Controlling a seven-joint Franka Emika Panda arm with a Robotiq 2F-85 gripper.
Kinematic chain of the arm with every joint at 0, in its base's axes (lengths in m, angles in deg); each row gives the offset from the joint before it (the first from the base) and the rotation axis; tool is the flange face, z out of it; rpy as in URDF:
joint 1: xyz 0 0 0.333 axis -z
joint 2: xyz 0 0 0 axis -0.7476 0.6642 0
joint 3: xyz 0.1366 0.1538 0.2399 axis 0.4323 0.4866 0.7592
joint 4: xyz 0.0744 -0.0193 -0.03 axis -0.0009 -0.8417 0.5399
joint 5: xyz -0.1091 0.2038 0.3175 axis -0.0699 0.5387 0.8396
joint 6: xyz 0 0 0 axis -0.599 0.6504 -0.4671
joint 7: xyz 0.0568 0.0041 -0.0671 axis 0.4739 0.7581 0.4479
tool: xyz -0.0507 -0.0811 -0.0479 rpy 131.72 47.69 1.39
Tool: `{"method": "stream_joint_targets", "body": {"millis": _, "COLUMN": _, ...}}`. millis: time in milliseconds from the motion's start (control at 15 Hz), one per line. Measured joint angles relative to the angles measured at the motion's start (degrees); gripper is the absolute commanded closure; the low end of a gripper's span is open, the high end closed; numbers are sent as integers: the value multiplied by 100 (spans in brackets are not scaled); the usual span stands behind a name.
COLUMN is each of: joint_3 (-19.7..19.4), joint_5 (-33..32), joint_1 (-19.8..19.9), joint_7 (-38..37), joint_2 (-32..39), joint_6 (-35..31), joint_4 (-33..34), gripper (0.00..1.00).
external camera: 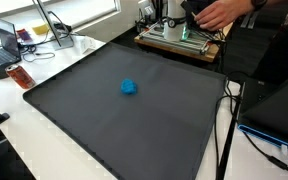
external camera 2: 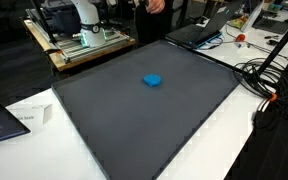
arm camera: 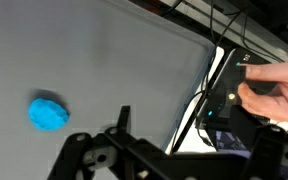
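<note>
Where the dark mat (external camera: 74, 115) spreads in an exterior view, a small blue lump (external camera: 129, 87) lies near its middle. In an exterior view the lump (external camera 2: 153, 80) sits alone there. Wrist view: the gripper (arm camera: 174, 150) hangs spread wide and empty, the lump well apart from it.

Wrist view's lower edge cuts off the pincer (arm camera: 174, 165) — the blue lump (arm camera: 48, 112) is blurred, perhaps cloth.
</note>
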Motion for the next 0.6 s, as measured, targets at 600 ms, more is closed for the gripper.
{"method": "stream_joint_targets", "body": {"millis": 600, "joint_3": -23, "joint_5": 218, "joint_1": 1, "joint_7": 602, "joint_2": -58, "joint_6": 862, "joint_4": 58, "gripper": 34}}
